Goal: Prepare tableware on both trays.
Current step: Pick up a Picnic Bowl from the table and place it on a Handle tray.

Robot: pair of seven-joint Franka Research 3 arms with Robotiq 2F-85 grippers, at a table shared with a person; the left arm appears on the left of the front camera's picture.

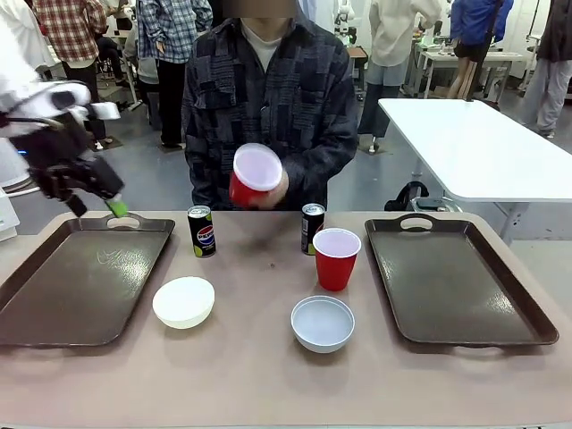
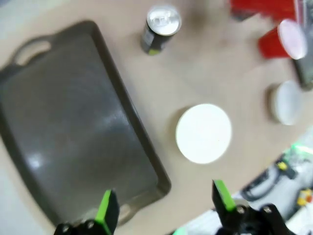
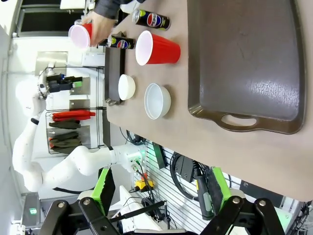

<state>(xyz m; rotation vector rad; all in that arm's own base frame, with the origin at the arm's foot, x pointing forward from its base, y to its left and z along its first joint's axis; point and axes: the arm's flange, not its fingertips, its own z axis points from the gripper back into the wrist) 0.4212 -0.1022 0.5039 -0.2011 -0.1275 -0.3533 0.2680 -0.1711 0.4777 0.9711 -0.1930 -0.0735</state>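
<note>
red plastic is where i'd expect trouble: one red cup (image 1: 336,256) stands upright at mid-frame, just beside a pepsi can (image 1: 312,227). the second red cup (image 1: 255,176) hangs tilted in the person's hand (image 1: 275,191) above the far edge of the tan table (image 1: 268,384). the other pepsi can (image 1: 202,231) stands left of centre, apart from the rest. nearer the camera sit the left bowl (image 1: 183,301) and the right bowl (image 1: 322,323), both mouth up. the left tray (image 1: 80,279) and the right tray (image 1: 456,277) are both bare, so nothing is placed yet.

the left gripper (image 1: 96,206) hovers over the left tray's near end, jaws spread and empty. the right gripper (image 3: 161,190) is likewise released, holding nothing, looking down on the right tray's handle end.

a reach toward the middle could meet that hand. the standing cup is light and crowds its can, so a wide finger could topple either. a mouth-up bowl gives the pads a rim but may skid.
</note>
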